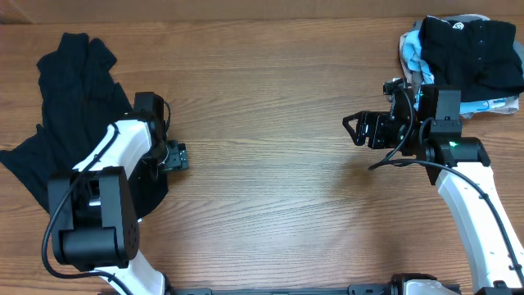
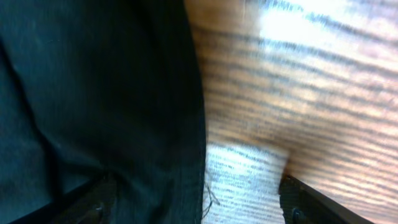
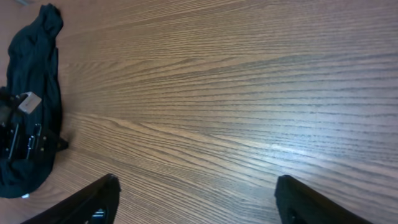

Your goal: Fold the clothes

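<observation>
A crumpled black garment point(image 1: 70, 106) lies spread on the left of the wooden table. My left gripper point(image 1: 168, 156) is low at its right edge; in the left wrist view the black cloth point(image 2: 93, 99) fills the left half, bare wood with a pale glare shows between the open fingers point(image 2: 196, 208). The garment also shows far off in the right wrist view point(image 3: 28, 99). My right gripper point(image 1: 360, 129) is open and empty above bare wood at the right, fingers point(image 3: 196, 202) wide apart.
A pile of clothes point(image 1: 463, 53), black on top with light blue and white beneath, sits at the back right corner behind my right arm. Bare wooden tabletop point(image 1: 270, 139) stretches between the two arms.
</observation>
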Available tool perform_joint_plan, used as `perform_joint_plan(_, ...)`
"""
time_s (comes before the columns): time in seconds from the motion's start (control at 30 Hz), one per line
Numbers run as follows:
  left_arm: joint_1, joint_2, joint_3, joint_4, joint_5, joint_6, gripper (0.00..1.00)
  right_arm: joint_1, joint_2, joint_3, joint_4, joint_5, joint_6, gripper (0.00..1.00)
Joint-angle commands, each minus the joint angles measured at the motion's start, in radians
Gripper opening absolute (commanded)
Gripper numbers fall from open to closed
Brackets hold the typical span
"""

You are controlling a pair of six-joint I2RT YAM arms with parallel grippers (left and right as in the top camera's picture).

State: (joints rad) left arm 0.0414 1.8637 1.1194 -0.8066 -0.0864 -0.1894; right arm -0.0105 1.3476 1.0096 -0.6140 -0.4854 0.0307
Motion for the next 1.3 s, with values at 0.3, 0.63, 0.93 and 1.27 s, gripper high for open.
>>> perform_joint_plan(0.3,0.002,0.177,-0.005,0.090,0.063,-0.021,0.04,0.004,-0.003,0.026,0.007,0.030,-0.004,0.68)
perform_joint_plan(0.63,-0.101,0.176,0.066,0.219,0.397,-0.004,0.04,0.004,-0.003,0.026,0.010,0.040,-0.003,0.66)
perform_joint_plan(0.93,-0.305,0.176,0.342,0.235,0.480,0.040,0.04,-0.020,-0.003,0.026,0.050,0.040,0.048,0.67)
perform_joint_plan(1.27,-0.446,0.176,0.613,0.282,0.481,0.039,0.04,-0.182,-0.004,0.026,0.076,0.012,0.156,0.66)
